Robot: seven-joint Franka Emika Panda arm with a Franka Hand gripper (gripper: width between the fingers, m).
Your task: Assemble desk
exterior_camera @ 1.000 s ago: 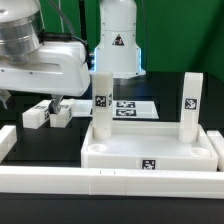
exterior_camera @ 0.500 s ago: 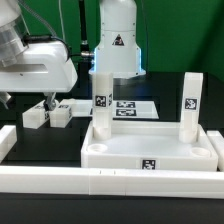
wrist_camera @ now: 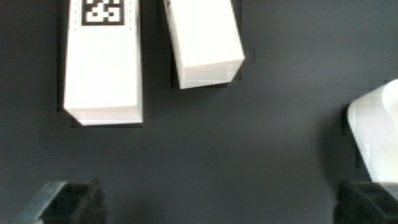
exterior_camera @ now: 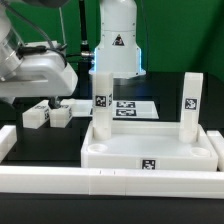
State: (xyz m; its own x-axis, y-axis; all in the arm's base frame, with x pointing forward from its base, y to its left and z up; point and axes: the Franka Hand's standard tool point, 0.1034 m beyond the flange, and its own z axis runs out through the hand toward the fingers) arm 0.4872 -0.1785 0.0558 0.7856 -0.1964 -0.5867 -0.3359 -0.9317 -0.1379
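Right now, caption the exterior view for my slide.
Two upright legs stand in the tabletop while the open hand hovers above two loose legs at the exterior view's left.

One tabletop, off beside the tool. Four legs: two upright legs away from the tool, two lying legs just beneath it. One marker board.

I have my arm at the exterior view's left, wrist pointing down, fingers wide apart, empty
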